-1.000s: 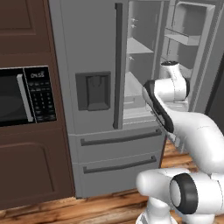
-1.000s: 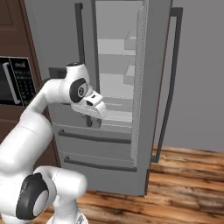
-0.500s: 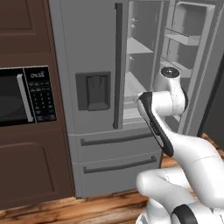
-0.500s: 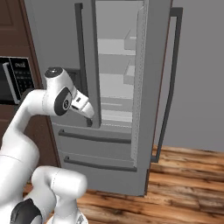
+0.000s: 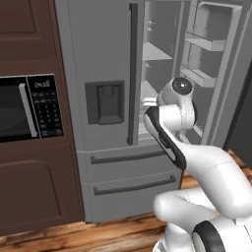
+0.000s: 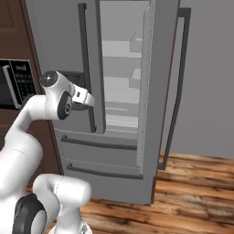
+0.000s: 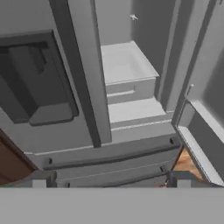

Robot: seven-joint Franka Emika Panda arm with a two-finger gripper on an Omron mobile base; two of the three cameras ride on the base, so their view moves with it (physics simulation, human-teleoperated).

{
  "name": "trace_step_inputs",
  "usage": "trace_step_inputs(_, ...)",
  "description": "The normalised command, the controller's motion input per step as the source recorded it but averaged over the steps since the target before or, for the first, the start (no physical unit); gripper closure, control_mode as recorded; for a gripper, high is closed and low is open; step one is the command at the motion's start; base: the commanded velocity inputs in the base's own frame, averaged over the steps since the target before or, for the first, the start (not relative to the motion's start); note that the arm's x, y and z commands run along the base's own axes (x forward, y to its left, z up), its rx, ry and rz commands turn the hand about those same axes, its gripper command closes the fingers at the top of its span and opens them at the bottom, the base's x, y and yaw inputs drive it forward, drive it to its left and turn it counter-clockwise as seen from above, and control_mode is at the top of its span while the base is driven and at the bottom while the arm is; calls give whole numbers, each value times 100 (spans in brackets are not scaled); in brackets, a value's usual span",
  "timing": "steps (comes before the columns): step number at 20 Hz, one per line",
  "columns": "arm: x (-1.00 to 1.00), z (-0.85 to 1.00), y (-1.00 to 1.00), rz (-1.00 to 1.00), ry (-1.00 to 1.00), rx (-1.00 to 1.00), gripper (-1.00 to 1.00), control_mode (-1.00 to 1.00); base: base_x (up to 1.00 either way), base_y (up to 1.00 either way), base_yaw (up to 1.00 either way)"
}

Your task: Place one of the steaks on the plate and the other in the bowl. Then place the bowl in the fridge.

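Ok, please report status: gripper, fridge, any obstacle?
Gripper open, holding nothing. Fridge right door open, shelves bare. Nothing in the way.

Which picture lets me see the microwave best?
The left base view: the microwave shows its dark window, its handle and the whole button panel, set in the brown cabinet left of the fridge. In the right base view just a cut-off strip of it peeks in at the left edge, partly behind the arm.
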Motion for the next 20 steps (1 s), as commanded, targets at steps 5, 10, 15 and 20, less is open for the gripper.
trace_step_inputs(5,65,42,61,10,1,-22,-100,-100,0,0,0)
trace_step_inputs(10,35,0,0,1,0,0,-100,-100,0,0,0)
trace_step_inputs(15,74,0,0,1,-3,0,-100,-100,0,0,0)
trace_step_inputs(20,56,0,9,0,0,0,-100,-100,0,0,0)
